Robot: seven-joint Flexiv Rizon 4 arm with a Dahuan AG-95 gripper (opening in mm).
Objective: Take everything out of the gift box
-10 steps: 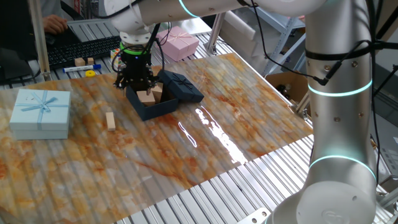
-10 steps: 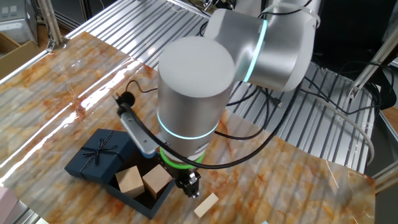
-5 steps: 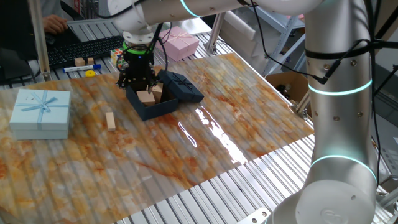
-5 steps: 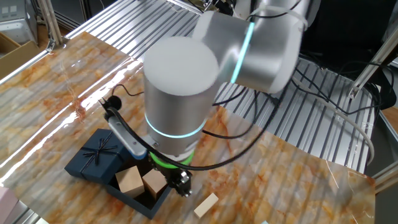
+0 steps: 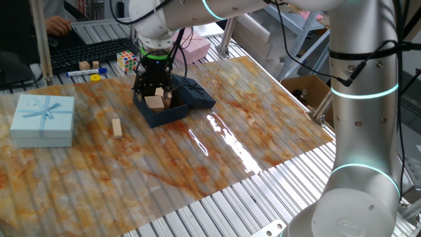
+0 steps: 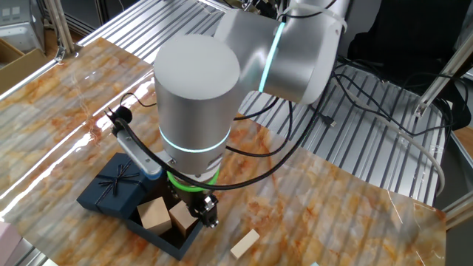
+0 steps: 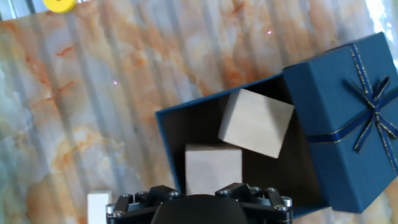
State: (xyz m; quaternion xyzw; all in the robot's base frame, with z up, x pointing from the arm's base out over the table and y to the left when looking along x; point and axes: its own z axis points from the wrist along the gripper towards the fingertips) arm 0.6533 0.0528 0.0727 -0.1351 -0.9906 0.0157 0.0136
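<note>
The gripper (image 5: pixel 152 87) has shifted from the gift box's outer edge to directly above the gift box (image 7: pixel 171 134); its jaws are parted. Two wooden blocks (image 7: pixel 256 122) sit inside the box, the lid (image 7: pixel 341 121) touching its side, a thin slab (image 5: pixel 116 127) lying nearby on the table (image 5: pixel 230 125).

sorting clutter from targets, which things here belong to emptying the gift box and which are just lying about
Job:
gift box
lid
two blocks inside
thin block already out

Lying about:
light blue box
pink box
puzzle cube
</note>
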